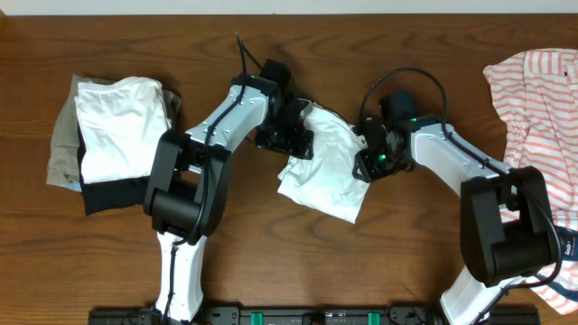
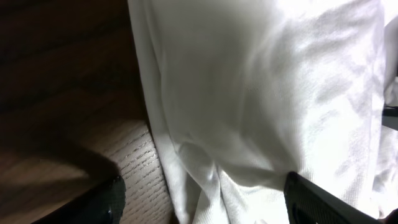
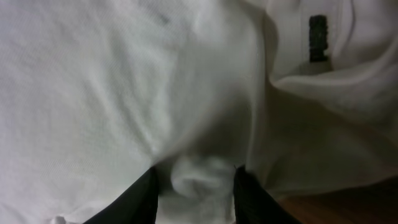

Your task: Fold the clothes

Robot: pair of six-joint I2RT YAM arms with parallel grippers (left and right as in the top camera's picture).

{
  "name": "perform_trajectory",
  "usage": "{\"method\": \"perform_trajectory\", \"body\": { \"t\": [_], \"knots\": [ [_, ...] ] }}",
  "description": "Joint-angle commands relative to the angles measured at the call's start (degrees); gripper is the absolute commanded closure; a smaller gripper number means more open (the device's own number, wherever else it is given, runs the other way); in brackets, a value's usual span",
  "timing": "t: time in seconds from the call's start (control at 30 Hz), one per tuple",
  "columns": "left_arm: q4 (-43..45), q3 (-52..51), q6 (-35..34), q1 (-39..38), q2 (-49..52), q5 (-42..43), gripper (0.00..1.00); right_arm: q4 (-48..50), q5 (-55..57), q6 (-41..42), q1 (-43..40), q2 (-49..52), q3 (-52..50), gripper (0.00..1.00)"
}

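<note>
A crumpled white garment (image 1: 323, 167) lies at the table's middle, partly folded over itself. My left gripper (image 1: 291, 135) sits at its upper left edge. In the left wrist view the left gripper (image 2: 205, 202) is open, its jaws wide apart, with the cloth's (image 2: 261, 93) edge lying loose between them. My right gripper (image 1: 368, 155) is at the garment's right edge. In the right wrist view the right gripper (image 3: 194, 196) is part open, with a bunched fold (image 3: 200, 176) of the white cloth between its jaws. A dark neck label (image 3: 318, 37) shows further along the cloth.
A stack of folded clothes (image 1: 117, 135) sits at the left, white on top with black and khaki beneath. A coral-and-white striped garment (image 1: 542, 108) lies heaped at the right edge, under my right arm's base. Bare wood surrounds the middle garment.
</note>
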Motion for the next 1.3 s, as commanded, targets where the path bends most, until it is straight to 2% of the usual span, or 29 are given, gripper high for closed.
{"method": "perform_trajectory", "body": {
  "t": [0.0, 0.27, 0.63, 0.83, 1.0, 1.13, 1.2, 1.27],
  "knots": [
    [0.5, -0.9, 1.4, 0.1, 1.1, 2.4, 0.18, 0.9, -0.3, 0.6, 0.6, 2.1, -0.5, 0.62],
    [0.6, -1.4, 1.4, 0.1, 3.3, 10.4, 0.17, 2.1, -0.2, 0.6, 1.9, 2.2, -0.5, 0.61],
    [0.8, -4.5, 1.0, 0.1, 3.3, 10.8, 0.14, 1.7, -0.2, 0.6, 2.0, 2.2, -0.5, 0.61],
    [7.8, -10.9, -4.6, 0.0, 3.3, 14.0, 0.15, 1.7, -0.2, 0.6, 2.0, 2.2, -0.5, 0.61],
    [10.7, -12.4, -6.7, 0.0, 3.3, 15.1, 0.23, 1.5, -0.2, 0.6, 2.0, 2.2, -0.5, 0.61],
    [11.9, -12.4, -6.9, -0.2, 3.3, 19.5, 0.3, 1.5, -0.2, 0.6, 2.0, 2.2, -0.5, 0.62],
    [12.5, -12.4, -6.9, -0.6, 3.3, 19.5, 0.4, 1.5, -0.3, 0.7, 2.0, 2.2, -0.5, 0.61],
    [12.6, -12.4, -7.8, -1.0, 3.3, 19.5, 0.58, 1.5, -0.2, 0.6, 2.0, 2.2, -0.5, 0.61]
  ]
}}
